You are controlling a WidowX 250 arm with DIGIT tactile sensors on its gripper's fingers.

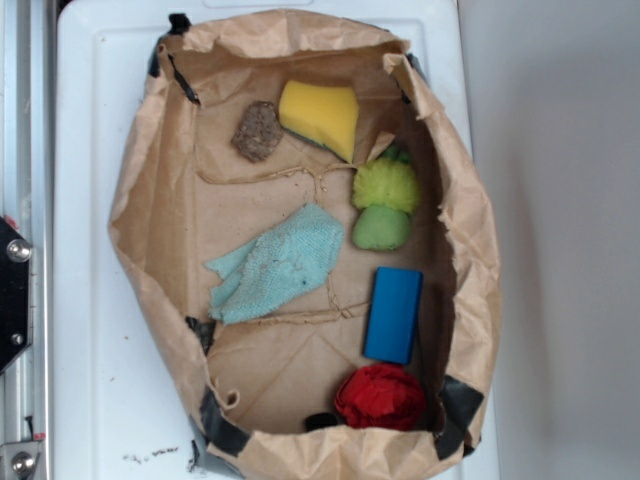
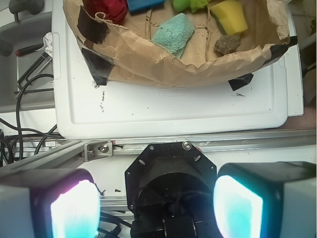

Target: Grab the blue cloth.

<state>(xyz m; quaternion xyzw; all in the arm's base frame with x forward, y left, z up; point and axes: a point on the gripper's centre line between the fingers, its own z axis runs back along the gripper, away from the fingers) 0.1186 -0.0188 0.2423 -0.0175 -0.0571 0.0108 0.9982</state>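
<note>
The gripper (image 2: 156,208) hangs wide apart, empty, well short of the blue cloth (image 2: 173,32).

Exterior: overhead, close on paper bag (image 1: 300,60). Wrist: farther, oblique, same bag (image 2: 173,69).

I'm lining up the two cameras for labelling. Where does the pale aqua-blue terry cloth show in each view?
Exterior: the pale aqua-blue terry cloth lies left of centre on the brown paper bag's floor.
Wrist: the cloth is at top centre, inside the bag.
Shared landmark: the yellow sponge wedge.
</note>
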